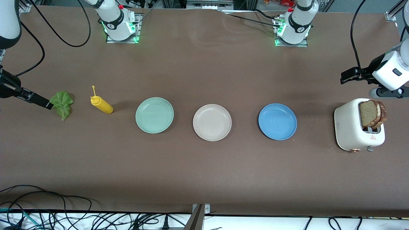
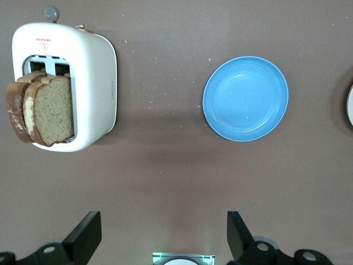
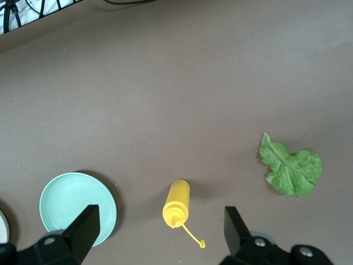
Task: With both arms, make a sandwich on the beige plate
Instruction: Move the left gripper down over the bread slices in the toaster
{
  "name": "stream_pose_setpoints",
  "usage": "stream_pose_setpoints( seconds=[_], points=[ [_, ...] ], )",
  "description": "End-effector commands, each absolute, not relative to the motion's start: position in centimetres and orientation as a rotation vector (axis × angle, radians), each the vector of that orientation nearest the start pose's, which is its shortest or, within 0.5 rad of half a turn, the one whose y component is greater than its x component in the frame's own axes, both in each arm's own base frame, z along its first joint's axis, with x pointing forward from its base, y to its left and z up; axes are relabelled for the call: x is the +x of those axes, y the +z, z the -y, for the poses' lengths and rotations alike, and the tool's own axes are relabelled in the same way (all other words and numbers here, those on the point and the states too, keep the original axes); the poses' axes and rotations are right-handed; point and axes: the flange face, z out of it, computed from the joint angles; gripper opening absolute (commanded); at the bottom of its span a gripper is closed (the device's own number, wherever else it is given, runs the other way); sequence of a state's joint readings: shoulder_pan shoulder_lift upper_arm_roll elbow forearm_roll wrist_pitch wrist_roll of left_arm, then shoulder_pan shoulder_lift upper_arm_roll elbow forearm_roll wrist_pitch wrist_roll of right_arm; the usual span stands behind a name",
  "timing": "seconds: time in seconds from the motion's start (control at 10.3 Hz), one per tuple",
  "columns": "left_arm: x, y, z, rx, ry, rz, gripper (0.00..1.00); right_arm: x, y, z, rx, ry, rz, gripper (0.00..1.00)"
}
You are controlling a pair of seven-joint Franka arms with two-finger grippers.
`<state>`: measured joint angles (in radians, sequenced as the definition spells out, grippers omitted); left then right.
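The beige plate (image 1: pixel 212 122) lies bare in the middle of the table, between a mint-green plate (image 1: pixel 154 115) and a blue plate (image 1: pixel 277 121). Two brown-crusted bread slices (image 1: pixel 372 113) (image 2: pixel 48 109) stand upright in the slots of a white toaster (image 1: pixel 354 131) at the left arm's end. A ruffled green lettuce leaf (image 1: pixel 62 104) (image 3: pixel 291 167) lies flat on the table at the right arm's end. My left gripper (image 1: pixel 350 76) (image 2: pixel 164 232) hangs open in the air beside the toaster. Beside the lettuce, my right gripper (image 1: pixel 44 103) (image 3: pixel 160 226) hovers open and holds nothing.
A yellow squeeze bottle (image 1: pixel 101 104) (image 3: pixel 177 203) stands upright between the lettuce and the mint-green plate, its cap dangling on a strap. Cables (image 1: pixel 64 217) run along the table edge nearest the front camera. The blue plate (image 2: pixel 245 98) holds nothing.
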<state>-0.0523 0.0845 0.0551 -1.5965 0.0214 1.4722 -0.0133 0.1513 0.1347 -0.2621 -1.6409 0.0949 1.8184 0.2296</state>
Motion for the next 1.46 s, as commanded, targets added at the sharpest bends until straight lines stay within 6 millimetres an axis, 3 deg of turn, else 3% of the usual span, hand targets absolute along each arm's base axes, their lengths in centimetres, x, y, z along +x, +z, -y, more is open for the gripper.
stream_pose_setpoints(
  seconds=[0.0, 0.19, 0.39, 0.58, 0.97, 1.36],
  points=[
    [56.9, 54.5, -0.9, -3.113, 0.376, 0.044, 1.0, 60.1, 53.9, 5.1, -3.013, -0.064, -0.536, 1.0],
    [57.0, 54.2, -1.7, -3.112, 0.386, 0.067, 1.0, 60.1, 53.9, 5.1, -3.014, -0.064, -0.536, 1.0],
    [58.2, 50.8, -2.6, -3.075, 0.466, 0.087, 1.0, 60.1, 53.9, 5.1, -3.013, -0.064, -0.536, 1.0],
    [58.4, 48.9, -6.3, -3.005, 0.509, 0.128, 1.0, 60.1, 53.9, 5.1, -3.013, -0.064, -0.536, 1.0],
    [59.5, 46.3, -11.2, -2.971, 0.497, 0.023, 1.0, 60.1, 53.9, 5.1, -3.012, -0.064, -0.539, 1.0],
    [61.0, 43.3, -13.5, -2.989, 0.459, -0.097, 1.0, 60.1, 53.7, 5.0, -3.015, -0.059, -0.537, 1.0]
  ],
)
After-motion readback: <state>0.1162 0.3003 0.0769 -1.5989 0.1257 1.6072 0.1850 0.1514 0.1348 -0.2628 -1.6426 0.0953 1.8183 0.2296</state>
